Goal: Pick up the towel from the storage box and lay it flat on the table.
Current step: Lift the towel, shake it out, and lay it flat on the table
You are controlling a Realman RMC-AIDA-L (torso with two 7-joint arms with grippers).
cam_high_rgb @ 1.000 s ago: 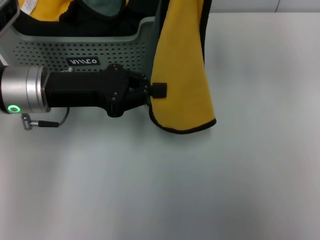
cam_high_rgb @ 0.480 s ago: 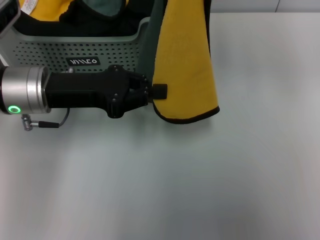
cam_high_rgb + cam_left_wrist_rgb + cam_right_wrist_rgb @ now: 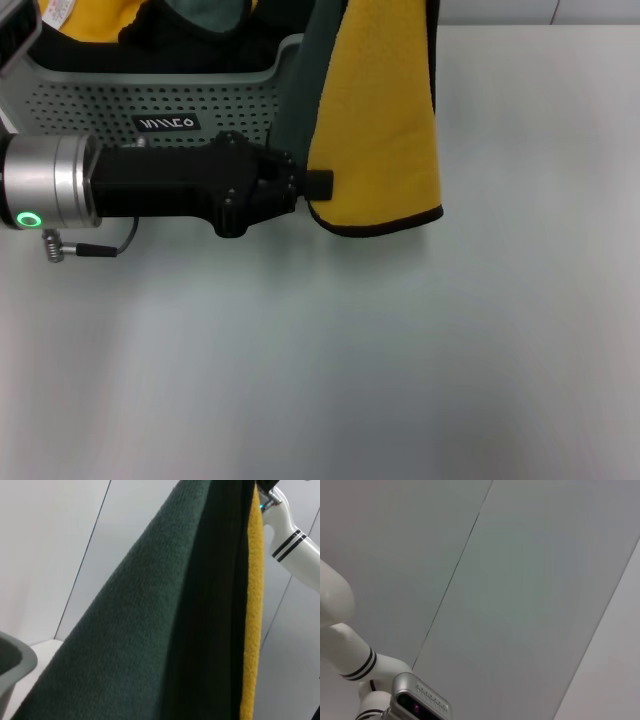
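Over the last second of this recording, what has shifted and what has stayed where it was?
The hanging towel has swung toward the robot's right and lifted slightly: its bottom hem sits higher and farther right, showing more grey-green back. The left tool stays at the towel's edge, hardly moved. The box and table are unchanged. The right tool is not in view.

Towel (image 3: pixel 385 120) top cut off by head view's upper edge, so what holds it up isn't visible. Left pincer (image 3: pixel 318 183) tips sit at the towel's edge; grip unclear. Storage box (image 3: pixel 150 110) far side and left end cropped, its contents only partly seen. Right pincer not visible in any view.
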